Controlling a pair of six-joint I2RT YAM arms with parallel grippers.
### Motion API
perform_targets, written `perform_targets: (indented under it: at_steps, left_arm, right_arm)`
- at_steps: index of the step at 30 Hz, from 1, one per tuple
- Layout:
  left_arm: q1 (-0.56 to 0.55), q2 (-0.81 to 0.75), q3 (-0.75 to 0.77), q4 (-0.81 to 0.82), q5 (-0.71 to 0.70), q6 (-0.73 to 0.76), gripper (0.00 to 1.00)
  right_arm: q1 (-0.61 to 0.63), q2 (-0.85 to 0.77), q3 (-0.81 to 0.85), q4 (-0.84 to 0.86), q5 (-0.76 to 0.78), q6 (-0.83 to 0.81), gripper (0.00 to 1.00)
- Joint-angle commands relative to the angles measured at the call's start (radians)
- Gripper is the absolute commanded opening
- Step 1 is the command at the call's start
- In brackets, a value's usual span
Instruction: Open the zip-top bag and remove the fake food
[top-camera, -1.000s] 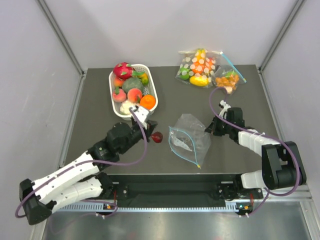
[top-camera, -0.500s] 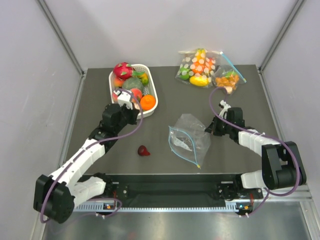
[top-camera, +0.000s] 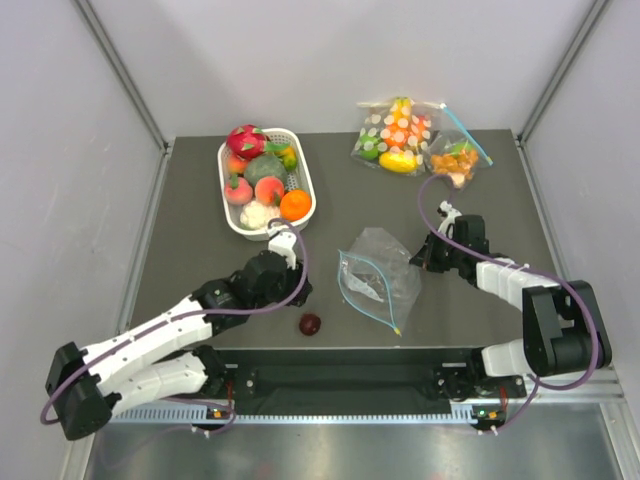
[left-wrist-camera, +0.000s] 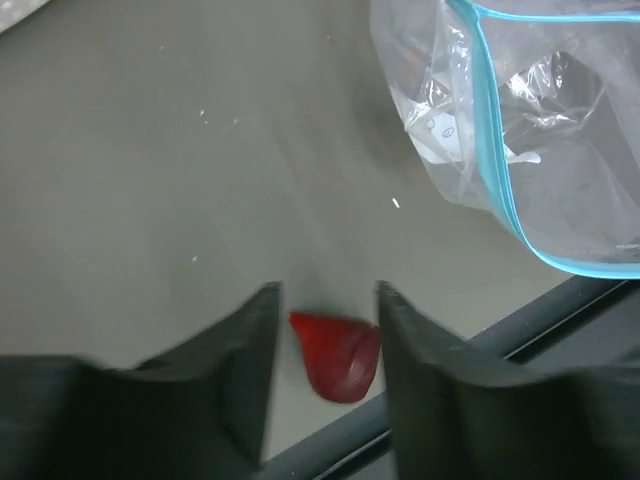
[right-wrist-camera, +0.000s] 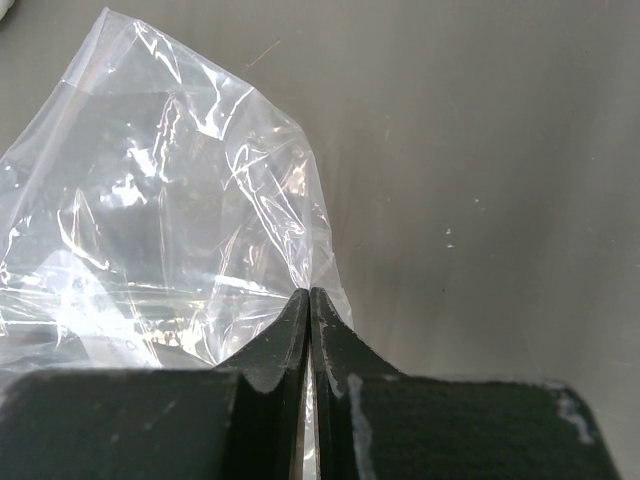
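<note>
The zip-top bag (top-camera: 378, 278), clear with a teal strip, lies crumpled in the middle of the table; it also shows in the left wrist view (left-wrist-camera: 530, 130). My right gripper (top-camera: 420, 262) is shut on a fold at its right side (right-wrist-camera: 309, 295), pinching the clear plastic (right-wrist-camera: 150, 230). One piece of fake food, a red strawberry (top-camera: 310, 324), lies on the table by the front edge. My left gripper (left-wrist-camera: 325, 300) hangs open over it, and the strawberry (left-wrist-camera: 340, 355) sits between the fingers close to the right one. A dragon fruit (top-camera: 246, 140) and a peach (top-camera: 268, 190) lie in the basket.
A white basket (top-camera: 221, 175) of toy fruit and vegetables stands at the back left. A polka-dot bag (top-camera: 395, 135) and a small bag of orange pieces (top-camera: 455, 160) lie at the back right. A dark rail (left-wrist-camera: 560, 310) runs along the table's front edge just beyond the strawberry.
My left arm swung from the basket down to the table's front, and its jaws went from shut to open. The strawberry has moved nearer the front edge. The right arm held still.
</note>
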Motion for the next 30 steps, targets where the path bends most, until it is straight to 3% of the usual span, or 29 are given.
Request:
perform_targets:
  at_steps: [1,2,3,6,8,14,30]
  left_arm:
    - [-0.065,-0.095,-0.043,-0.091,-0.169,-0.214,0.52]
    - [-0.079,-0.116,-0.059,-0.082,-0.170,-0.248,0.58]
    - [-0.092,-0.118,-0.074,-0.077,-0.174,-0.263,0.71]
    - [-0.157,-0.087,-0.102,-0.056,-0.201,-0.306,0.86]
    - [-0.206,-0.032,-0.104,-0.028,-0.226,-0.320,0.89]
    - [-0.240,0.107,-0.067,-0.027,-0.261,-0.335,0.93]
    - [-0.300,0.240,-0.050,-0.125,-0.246,-0.437,0.90]
  right_arm:
    - [-0.014,-0.029,0.027,0.053,-0.012,-0.015,0.00]
    - [-0.012,-0.030,0.026,0.053,-0.015,-0.017,0.00]
    - [-0.014,-0.032,0.024,0.054,-0.016,-0.015,0.00]
    - [-0.014,-0.034,0.021,0.057,-0.022,-0.014,0.00]
    - [-0.014,-0.037,0.020,0.059,-0.024,-0.014,0.00]
    - [-0.012,-0.050,0.015,0.051,-0.025,-0.014,0.00]
    - [-0.012,-0.034,0.016,0.056,-0.033,-0.017,0.00]
